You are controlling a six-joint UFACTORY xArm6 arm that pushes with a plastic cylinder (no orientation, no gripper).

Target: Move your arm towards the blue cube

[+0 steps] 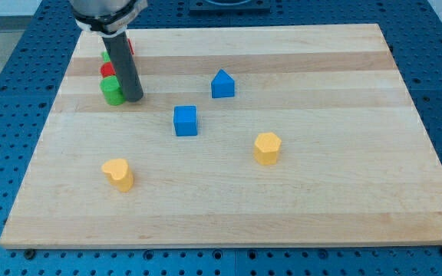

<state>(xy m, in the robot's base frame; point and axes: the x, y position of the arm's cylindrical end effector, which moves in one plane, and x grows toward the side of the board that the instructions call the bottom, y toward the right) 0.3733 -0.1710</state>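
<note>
Blocks spread over the desk [359, 207]
My tip [134, 100] stands just right of the green block [112, 93], at the view's upper left of the blue cube [185, 121]; the blue house-shaped block [222, 84] lies above-right of the cube, the yellow hexagonal block [267, 148] below-right, and the yellow heart-shaped block [118, 174] below-left.

the blue cube [185, 120] sits flat near the board's middle, untouched.

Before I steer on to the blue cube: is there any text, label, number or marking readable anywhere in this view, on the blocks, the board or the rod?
None: no readable text in this view.
Blue cube: plain faces, no marking.
Blue house-shaped block, two yellow blocks, green block, red block: unmarked.
Wooden board: only grain.
Rod ending at my tip, up-left of the blue cube: plain dark.
</note>
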